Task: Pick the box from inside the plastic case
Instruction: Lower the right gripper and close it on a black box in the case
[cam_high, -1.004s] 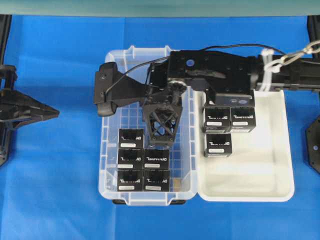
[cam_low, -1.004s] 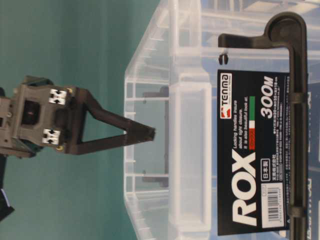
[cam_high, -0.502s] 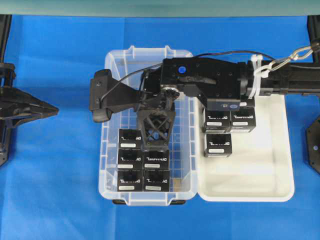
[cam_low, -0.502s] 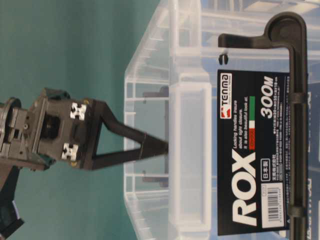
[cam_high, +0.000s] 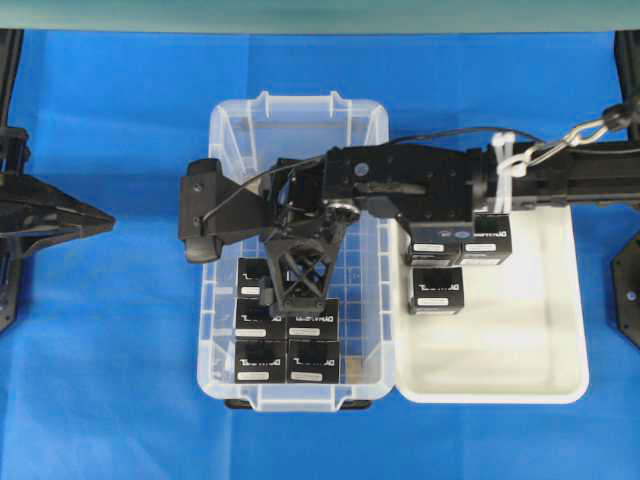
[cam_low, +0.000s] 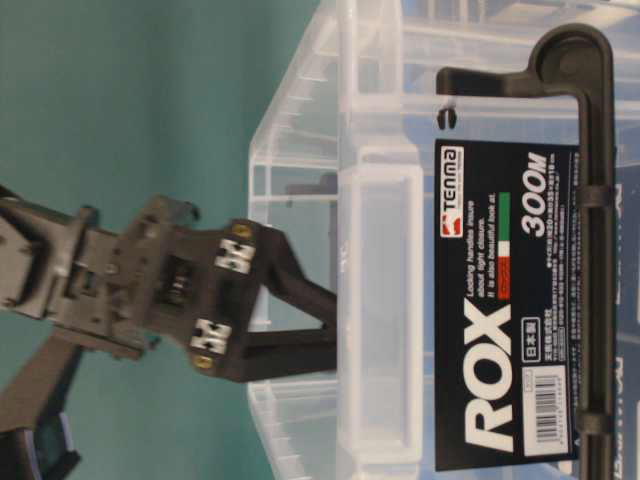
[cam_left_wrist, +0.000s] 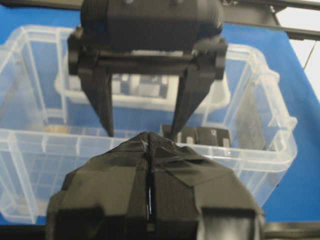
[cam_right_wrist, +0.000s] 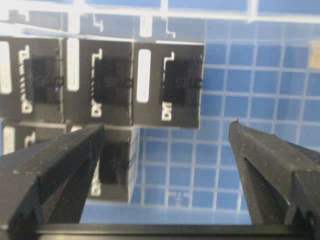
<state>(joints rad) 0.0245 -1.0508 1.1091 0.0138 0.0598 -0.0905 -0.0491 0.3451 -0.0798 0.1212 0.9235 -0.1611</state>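
The clear plastic case holds several black boxes with white label strips in its near half, among them one box. My right gripper reaches down into the case, open, with nothing between its fingers. In the right wrist view the right gripper frames bare grid floor, with a row of boxes beyond it and one box beside the left finger. The table-level view shows the right gripper entering the case. My left gripper rests shut, off to the left of the case.
A shallow white tray lies against the case's right side with three black boxes at its far end. The right arm spans the case and the tray. Blue cloth covers the table around them.
My right gripper went from shut to wide open, came lower into the case and moved nearer the front boxes. The left arm stayed still.
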